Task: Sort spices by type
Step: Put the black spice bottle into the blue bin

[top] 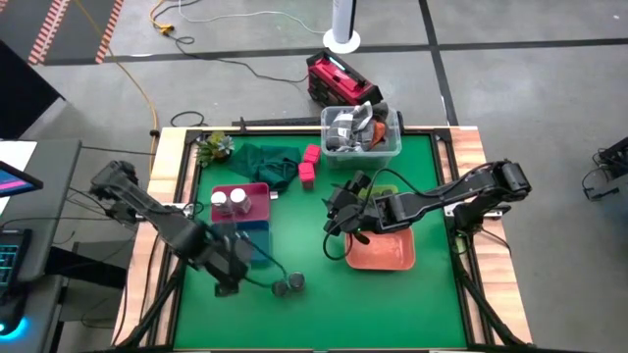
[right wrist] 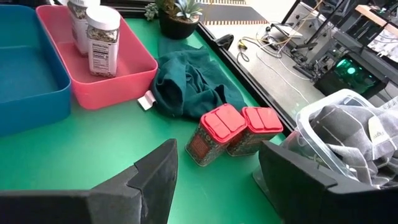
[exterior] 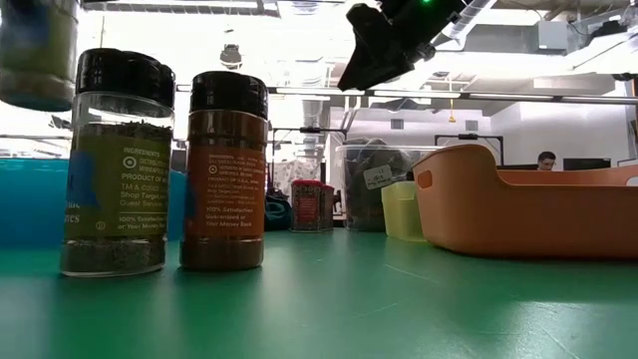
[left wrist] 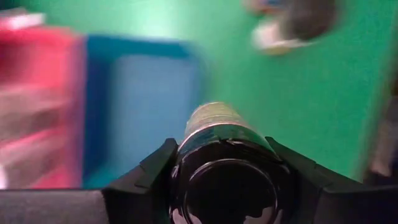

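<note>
My left gripper point(top: 228, 265) is shut on a round jar with a dark lid point(left wrist: 214, 124), beside the blue tray point(top: 257, 240). Two more dark-lidded jars point(top: 287, 284) stand upright on the green table and show close in the low view point(exterior: 224, 170). Two white-topped jars point(top: 231, 201) stand in the pink tray point(top: 257, 191). Two pink-lidded cubes point(right wrist: 233, 130) sit on the table by a green cloth point(right wrist: 186, 84). My right gripper point(top: 343, 218) is open and empty, in the air left of the orange tray point(top: 383, 253); it also shows in its own wrist view point(right wrist: 217, 180). My left gripper pinches the jar between its two fingers at the lid end point(left wrist: 227, 180), one finger point(left wrist: 149, 171) on each side. The jar lies along the fingers, its lid toward the wrist and its body pointing forward. In the low view the jar point(exterior: 35, 50) hangs clear of the table.
A clear tub point(top: 361, 132) of grey clutter stands at the far edge, a potted plant point(top: 211, 147) at the far left corner. A small yellow-green bin point(exterior: 399, 209) sits beside the orange tray. Bare green table lies along the near edge.
</note>
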`<action>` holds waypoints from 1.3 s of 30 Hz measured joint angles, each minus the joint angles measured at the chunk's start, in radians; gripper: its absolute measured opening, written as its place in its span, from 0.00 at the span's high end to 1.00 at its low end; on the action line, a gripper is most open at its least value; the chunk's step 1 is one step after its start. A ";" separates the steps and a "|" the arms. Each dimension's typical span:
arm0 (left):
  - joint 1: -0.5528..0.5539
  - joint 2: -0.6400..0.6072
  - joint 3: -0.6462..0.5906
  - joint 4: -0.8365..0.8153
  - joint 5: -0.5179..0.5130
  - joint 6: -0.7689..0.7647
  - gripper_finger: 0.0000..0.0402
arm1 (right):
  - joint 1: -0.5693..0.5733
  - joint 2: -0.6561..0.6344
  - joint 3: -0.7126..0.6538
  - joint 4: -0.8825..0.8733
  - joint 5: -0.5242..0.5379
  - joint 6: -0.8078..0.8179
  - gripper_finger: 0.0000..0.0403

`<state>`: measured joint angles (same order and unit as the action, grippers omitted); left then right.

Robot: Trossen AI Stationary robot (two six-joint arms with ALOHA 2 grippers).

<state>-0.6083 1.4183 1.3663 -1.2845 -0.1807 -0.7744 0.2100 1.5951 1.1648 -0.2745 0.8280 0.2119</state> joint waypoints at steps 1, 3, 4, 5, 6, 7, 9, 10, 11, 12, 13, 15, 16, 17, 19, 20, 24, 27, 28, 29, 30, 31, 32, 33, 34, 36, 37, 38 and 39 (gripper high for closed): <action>0.000 -0.023 -0.004 -0.056 -0.041 -0.025 0.52 | 0.000 0.000 0.000 0.001 -0.002 0.000 0.37; 0.000 -0.071 -0.031 -0.163 -0.090 -0.084 0.52 | 0.000 0.000 0.000 0.002 -0.013 0.000 0.37; 0.000 -0.095 -0.052 -0.201 -0.101 -0.112 0.52 | 0.000 0.000 0.000 0.002 -0.017 -0.001 0.37; 0.000 -0.120 -0.077 -0.214 -0.107 -0.133 0.52 | 0.000 0.000 0.000 0.001 -0.018 -0.001 0.37; 0.000 -0.146 -0.106 -0.205 -0.108 -0.149 0.52 | 0.000 0.000 0.000 0.001 -0.018 -0.002 0.37; 0.000 -0.170 -0.140 -0.193 -0.108 -0.164 0.52 | 0.000 0.000 0.000 0.002 -0.018 -0.003 0.37; 0.001 -0.214 -0.213 -0.166 -0.104 -0.181 0.52 | 0.000 0.000 0.000 0.007 -0.018 -0.006 0.37; 0.004 -0.234 -0.252 -0.152 -0.103 -0.187 0.52 | 0.000 0.000 0.000 0.011 -0.018 -0.009 0.37; 0.008 -0.252 -0.290 -0.141 -0.103 -0.192 0.52 | 0.000 0.000 0.000 0.015 -0.018 -0.011 0.37; 0.012 -0.268 -0.322 -0.125 -0.104 -0.193 0.52 | 0.000 0.000 0.000 0.020 -0.019 -0.012 0.37; 0.017 -0.283 -0.356 -0.103 -0.104 -0.191 0.52 | 0.000 0.000 0.000 0.022 -0.019 -0.013 0.37; 0.033 -0.302 -0.412 -0.050 -0.098 -0.176 0.52 | 0.000 0.000 0.000 0.022 -0.019 -0.014 0.37; 0.043 -0.307 -0.435 -0.024 -0.090 -0.162 0.52 | 0.000 0.000 0.000 0.022 -0.019 -0.014 0.37; 0.052 -0.308 -0.455 0.004 -0.084 -0.150 0.52 | 0.000 0.000 0.000 0.022 -0.019 -0.014 0.37; 0.070 -0.307 -0.486 0.051 -0.081 -0.123 0.52 | 0.000 0.000 0.000 0.022 -0.019 -0.014 0.37; 0.076 -0.305 -0.497 0.069 -0.079 -0.112 0.52 | 0.000 0.000 0.000 0.022 -0.019 -0.014 0.37; 0.097 -0.304 -0.532 0.138 -0.059 -0.101 0.47 | 0.000 0.000 0.000 0.020 -0.019 -0.014 0.37; 0.104 -0.304 -0.550 0.171 -0.016 -0.102 0.40 | 0.000 0.000 0.000 0.017 -0.019 -0.018 0.37; 0.104 -0.304 -0.554 0.177 -0.003 -0.103 0.39 | 0.000 0.000 0.000 0.017 -0.019 -0.018 0.37; 0.104 -0.304 -0.554 0.178 -0.001 -0.106 0.38 | 0.000 0.000 0.000 0.018 -0.019 -0.018 0.37; 0.103 -0.304 -0.554 0.181 -0.001 -0.107 0.37 | 0.000 0.000 0.000 0.018 -0.019 -0.018 0.37; 0.104 -0.304 -0.553 0.182 -0.001 -0.110 0.37 | 0.000 0.000 0.000 0.018 -0.019 -0.018 0.37; 0.104 -0.304 -0.550 0.178 -0.006 -0.109 0.36 | 0.000 0.000 0.000 0.018 -0.019 -0.018 0.37; 0.104 -0.305 -0.545 0.178 -0.008 -0.106 0.36 | 0.000 0.000 0.000 0.018 -0.019 -0.018 0.37; 0.104 -0.305 -0.538 0.177 -0.010 -0.099 0.36 | 0.000 0.000 0.000 0.019 -0.019 -0.018 0.37; 0.104 -0.305 -0.515 0.169 -0.027 -0.076 0.36 | 0.000 0.000 0.000 0.020 -0.019 -0.019 0.37; 0.104 -0.305 -0.499 0.164 -0.038 -0.064 0.36 | 0.000 0.000 0.000 0.021 -0.019 -0.019 0.37; 0.104 -0.305 -0.480 0.156 -0.054 -0.054 0.36 | 0.000 0.000 0.000 0.021 -0.019 -0.019 0.37; 0.104 -0.305 -0.458 0.144 -0.070 -0.040 0.35 | 0.000 0.000 0.000 0.021 -0.019 -0.019 0.37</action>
<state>-0.5041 1.1133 0.9082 -1.1407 -0.2509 -0.8149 0.2100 1.5948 1.1648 -0.2535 0.8085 0.1932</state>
